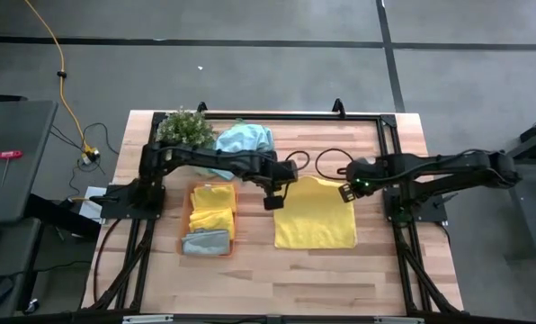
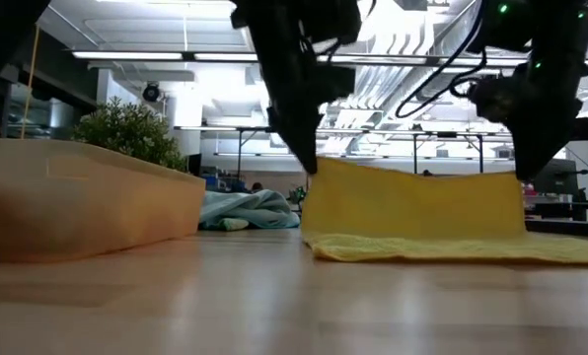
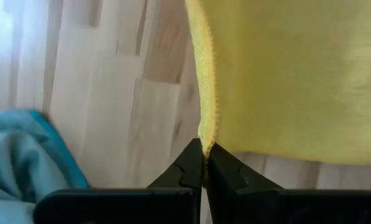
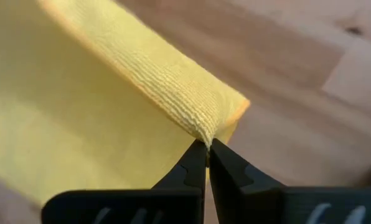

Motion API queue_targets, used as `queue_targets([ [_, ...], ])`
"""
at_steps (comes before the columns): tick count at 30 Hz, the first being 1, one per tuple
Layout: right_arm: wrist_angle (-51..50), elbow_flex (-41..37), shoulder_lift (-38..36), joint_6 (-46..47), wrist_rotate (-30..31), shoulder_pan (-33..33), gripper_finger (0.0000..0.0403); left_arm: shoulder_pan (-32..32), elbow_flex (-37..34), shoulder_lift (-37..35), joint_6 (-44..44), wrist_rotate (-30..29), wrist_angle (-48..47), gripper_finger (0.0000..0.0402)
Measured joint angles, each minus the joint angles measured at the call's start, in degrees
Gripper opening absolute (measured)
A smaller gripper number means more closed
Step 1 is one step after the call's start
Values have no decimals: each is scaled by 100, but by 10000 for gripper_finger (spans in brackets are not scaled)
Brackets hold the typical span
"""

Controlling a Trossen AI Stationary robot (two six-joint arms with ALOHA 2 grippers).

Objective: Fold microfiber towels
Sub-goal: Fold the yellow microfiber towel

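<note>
So mid-fold: the left gripper (image 1: 274, 200) and right gripper (image 1: 347, 192) each pinched a far corner of the bright yellow microfiber towel (image 1: 315, 225) at frame center, lifted. Next, probably carry both corners evenly toward the near edge.

spread towel (image 1: 315, 225): bright yellow | bunched towel (image 1: 244, 138): light blue-teal | tray (image 1: 192, 214): translucent orange | plant (image 1: 183, 127): green

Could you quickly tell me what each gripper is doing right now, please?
Left gripper: closed on a corner of the yellow towel.
Right gripper: closed on the towel's other lifted corner.
</note>
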Motion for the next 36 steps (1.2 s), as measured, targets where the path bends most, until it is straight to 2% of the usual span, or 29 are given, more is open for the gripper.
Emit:
queue_targets([
  [7,11,7,-328,146,-741,423,0,-324,2,-127,270,-78,-292,0],
  [16,-24,7,-338,548,-1138,1251,0,-916,2,-136,272,239,-535,0],
  [27,72,7,-281,1330,-1224,2078,0,-1637,2,-136,-381,252,-335,0],
  [36,66,7,287,1452,-995,2322,0,-1940,3,-12,-844,219,293,0],
])
